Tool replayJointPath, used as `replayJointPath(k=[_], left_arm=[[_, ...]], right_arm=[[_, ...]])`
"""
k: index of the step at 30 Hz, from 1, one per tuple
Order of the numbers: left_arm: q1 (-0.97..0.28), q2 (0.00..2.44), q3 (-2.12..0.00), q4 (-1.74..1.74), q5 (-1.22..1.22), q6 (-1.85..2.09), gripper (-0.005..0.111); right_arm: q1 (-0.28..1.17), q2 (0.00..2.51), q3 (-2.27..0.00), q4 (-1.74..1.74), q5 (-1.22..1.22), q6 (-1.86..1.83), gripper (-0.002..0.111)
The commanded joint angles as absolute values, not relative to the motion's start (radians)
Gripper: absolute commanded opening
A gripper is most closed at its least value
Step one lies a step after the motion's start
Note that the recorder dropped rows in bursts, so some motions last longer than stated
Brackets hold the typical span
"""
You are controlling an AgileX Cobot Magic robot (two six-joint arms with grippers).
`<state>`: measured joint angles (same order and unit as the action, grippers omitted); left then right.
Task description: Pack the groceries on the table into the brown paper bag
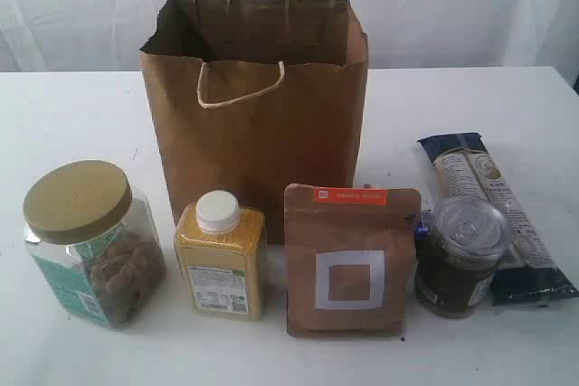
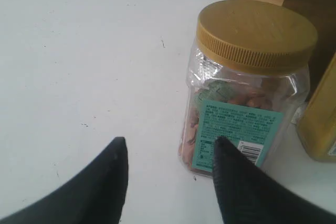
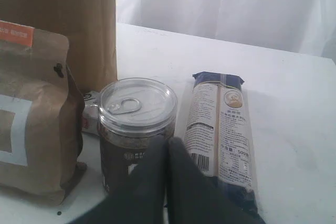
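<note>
A gold lid (image 1: pixel 77 201) is seen on the clear jar (image 1: pixel 109 273), a white cap (image 1: pixel 218 211) on the yellow bottle (image 1: pixel 222 264), a white square (image 1: pixel 322 279) (orange strip (image 1: pixel 350 194) above) on the brown pouch (image 1: pixel 353 232); the bag (image 1: pixel 262 124) is kraft brown.

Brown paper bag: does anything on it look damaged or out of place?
The brown paper bag has a ragged, crumpled rim on the exterior view's left; its front handle droops outside.

Exterior view looks slightly down, head-on, at the tall brown paper bag (image 1: pixel 258 124). The close left wrist view shares its eight-o'clock gold-lidded clear jar (image 2: pixel 247 93), the right wrist view its four-o'clock small dark jar (image 3: pixel 134 129).
</note>
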<state>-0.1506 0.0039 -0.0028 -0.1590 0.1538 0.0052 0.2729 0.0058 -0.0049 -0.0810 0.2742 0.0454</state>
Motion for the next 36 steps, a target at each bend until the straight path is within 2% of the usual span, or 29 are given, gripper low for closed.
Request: replayJointPath(k=[1, 6, 9, 10, 29, 33, 36], left_arm=[[-0.152, 0.000, 0.000, -0.166, 0.158, 0.009, 0.053], [-0.151, 0.000, 0.000, -0.168, 0.131, 0.000, 0.053], [-0.151, 0.000, 0.000, -0.504, 0.127, -0.284, 0.053], [-0.151, 0.000, 0.000, -0.519, 0.127, -0.284, 0.053], [-0.151, 0.000, 0.000, -0.538, 0.141, -0.291, 0.053], [-0.151, 0.000, -0.091, -0.563, 0.313, -0.142, 0.050], [-0.151, 0.000, -0.159, -0.756, 0.417, 0.161, 0.048]], right_arm=[[0.268, 0.000, 0.000, -0.080, 0.264, 0.065, 0.000], [0.268, 0.000, 0.000, -0.080, 0.264, 0.065, 0.000], [0.268, 0.000, 0.000, -0.080, 0.265, 0.065, 0.000], [0.268, 0.000, 0.000, -0.080, 0.265, 0.065, 0.000], [0.268, 0.000, 0.000, -0.080, 0.265, 0.065, 0.000], [0.268, 0.000, 0.000, -0.080, 0.265, 0.065, 0.000], [0.268, 0.000, 0.000, -0.080, 0.262, 0.065, 0.000]])
